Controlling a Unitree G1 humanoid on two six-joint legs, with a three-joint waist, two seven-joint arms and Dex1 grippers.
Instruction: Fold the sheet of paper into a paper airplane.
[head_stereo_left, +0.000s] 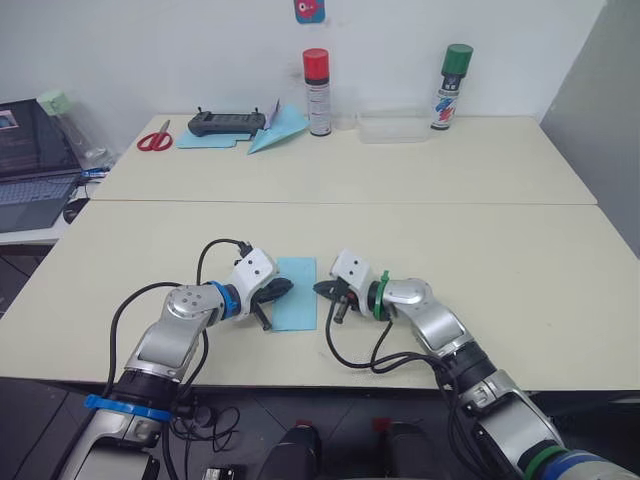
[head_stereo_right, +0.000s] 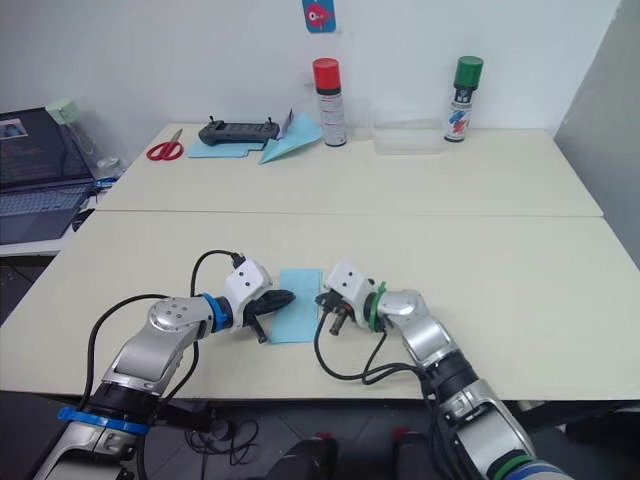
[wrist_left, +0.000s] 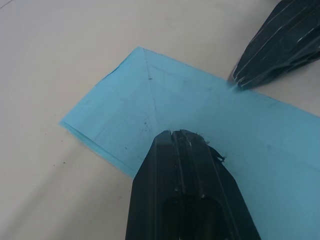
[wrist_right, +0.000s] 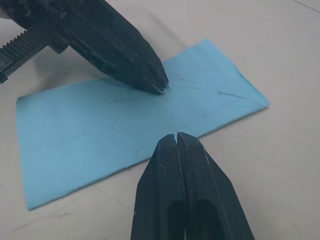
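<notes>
Both eye views look forward and down from the head over the desk from some way off, while each wrist view looks closely along its own tool, and all four share the sheet of paper.

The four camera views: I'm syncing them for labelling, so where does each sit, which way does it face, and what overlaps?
Left eye view: on the head, looking forward and down; both arms, the sheet of paper on the table.
Right eye view: same scene, slightly offset.
Left wrist view: along the shut left gripper, resting on the sheet.
Right wrist view: along the shut right gripper, at the sheet's edge.
Both wrist views share the sheet and show the opposite gripper.
</notes>
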